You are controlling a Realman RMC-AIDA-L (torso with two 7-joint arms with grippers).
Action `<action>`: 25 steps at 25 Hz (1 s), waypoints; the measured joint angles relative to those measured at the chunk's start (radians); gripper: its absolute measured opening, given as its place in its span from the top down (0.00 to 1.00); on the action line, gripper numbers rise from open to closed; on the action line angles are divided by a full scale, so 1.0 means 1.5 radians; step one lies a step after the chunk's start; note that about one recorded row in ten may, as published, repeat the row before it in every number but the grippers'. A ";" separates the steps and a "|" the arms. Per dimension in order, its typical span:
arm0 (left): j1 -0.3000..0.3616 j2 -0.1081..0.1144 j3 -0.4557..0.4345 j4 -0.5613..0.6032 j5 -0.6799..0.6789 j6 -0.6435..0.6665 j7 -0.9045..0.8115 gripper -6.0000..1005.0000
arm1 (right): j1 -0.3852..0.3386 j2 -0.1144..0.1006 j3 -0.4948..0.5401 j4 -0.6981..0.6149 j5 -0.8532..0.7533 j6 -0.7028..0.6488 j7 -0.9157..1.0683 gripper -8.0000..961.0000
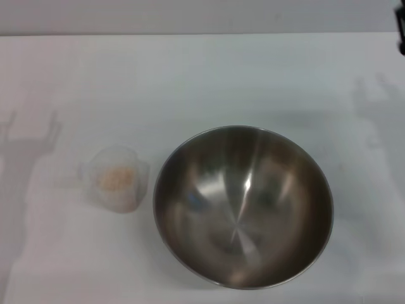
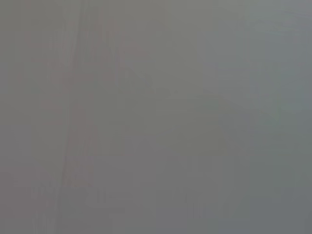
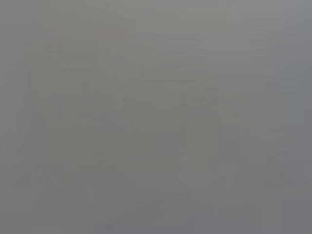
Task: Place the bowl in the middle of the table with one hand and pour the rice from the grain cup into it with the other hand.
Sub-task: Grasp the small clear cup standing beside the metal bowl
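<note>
The large steel bowl (image 1: 243,206) stands empty on the white table (image 1: 190,82), near the front and a little right of the middle. The small clear grain cup (image 1: 131,199) stands upright just left of the bowl, apart from it, with pale beige rice (image 1: 115,177) inside. Only a black bit of my right arm (image 1: 401,28) shows at the far right edge, well away from the bowl. My left gripper is out of view; only its shadow falls on the table at the left. Both wrist views show only blank grey surface.
Faint arm shadows lie on the table at the far left (image 1: 25,145) and the far right (image 1: 376,107). The table's back edge (image 1: 190,35) runs along the top of the head view.
</note>
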 joint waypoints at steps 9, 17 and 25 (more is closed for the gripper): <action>0.047 0.000 0.042 0.001 0.001 0.014 -0.069 0.22 | 0.006 -0.003 0.043 0.104 0.000 0.012 0.059 0.48; 0.124 -0.003 0.212 0.016 0.001 0.028 -0.083 0.22 | 0.021 -0.007 0.044 0.119 -0.004 0.025 0.032 0.48; 0.128 -0.004 0.281 0.045 0.001 -0.039 -0.041 0.22 | 0.020 -0.008 0.043 0.130 -0.005 0.019 0.016 0.48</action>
